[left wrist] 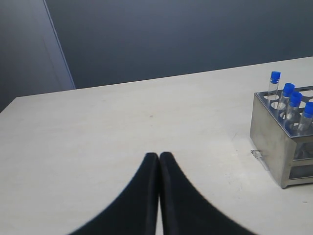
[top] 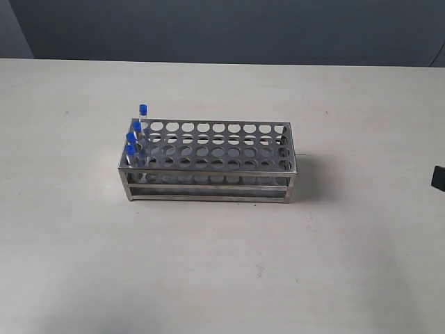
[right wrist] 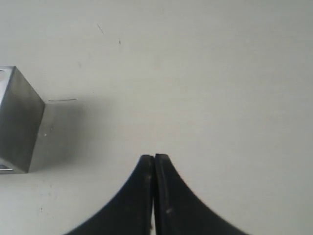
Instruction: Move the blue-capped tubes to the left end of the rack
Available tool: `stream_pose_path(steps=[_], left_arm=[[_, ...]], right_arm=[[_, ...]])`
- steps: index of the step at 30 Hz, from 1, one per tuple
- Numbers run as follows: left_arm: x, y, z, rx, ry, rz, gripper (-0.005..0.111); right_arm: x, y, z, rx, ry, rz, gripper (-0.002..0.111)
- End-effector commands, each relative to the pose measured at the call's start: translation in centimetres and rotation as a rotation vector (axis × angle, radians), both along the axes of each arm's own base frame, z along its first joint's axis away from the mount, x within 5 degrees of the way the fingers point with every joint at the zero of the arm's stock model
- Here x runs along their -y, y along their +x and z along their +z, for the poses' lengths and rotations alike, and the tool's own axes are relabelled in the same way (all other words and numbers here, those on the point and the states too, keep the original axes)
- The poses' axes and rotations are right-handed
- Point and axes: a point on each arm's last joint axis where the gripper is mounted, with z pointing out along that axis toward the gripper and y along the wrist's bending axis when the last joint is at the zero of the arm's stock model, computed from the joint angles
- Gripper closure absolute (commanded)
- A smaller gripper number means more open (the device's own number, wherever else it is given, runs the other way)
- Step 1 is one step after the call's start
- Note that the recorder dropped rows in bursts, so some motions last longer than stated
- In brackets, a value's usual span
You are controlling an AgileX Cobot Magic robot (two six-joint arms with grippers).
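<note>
The shiny steel rack (top: 208, 161) stands in the middle of the table. Several blue-capped tubes (top: 135, 136) stand upright in the holes at its left end, one per row. The left wrist view shows the same tubes (left wrist: 289, 102) in the rack's end (left wrist: 272, 138), well off to the side of my left gripper (left wrist: 159, 155), which is shut and empty above bare table. My right gripper (right wrist: 154, 157) is shut and empty too, with the rack's other end (right wrist: 18, 120) off to one side. Only a dark bit of the right arm (top: 439, 178) shows at the exterior view's right edge.
The pale table (top: 222, 264) stretches all round the rack. A dark wall (top: 222, 28) runs behind the table's far edge. A small clear scrap (left wrist: 259, 157) lies on the table by the rack's corner.
</note>
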Motion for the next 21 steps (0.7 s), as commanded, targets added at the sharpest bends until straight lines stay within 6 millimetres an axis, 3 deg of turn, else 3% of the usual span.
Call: stream_pose_path(steps=[1, 8, 14, 21], left_arm=[[0.0, 0.0, 0.2, 0.01, 0.002, -0.004, 0.106], [0.0, 0.0, 0.2, 0.01, 0.002, -0.002, 0.106], [0.0, 0.0, 0.2, 0.01, 0.002, -0.002, 0.106], [0.0, 0.0, 0.2, 0.01, 0.002, -0.002, 0.106]], right_arm=[[-0.4, -0.2, 0.0, -0.001, 0.005, 0.023, 0.108], [-1.1, -1.2, -1.3, 0.079, 0.04, 0.105, 0.108], [-0.4, -4.1, -3.6, 0.189, 0.082, 0.127, 0.108], [1.2, -6.5, -5.0, 0.283, 0.289, -0.069, 0.108]])
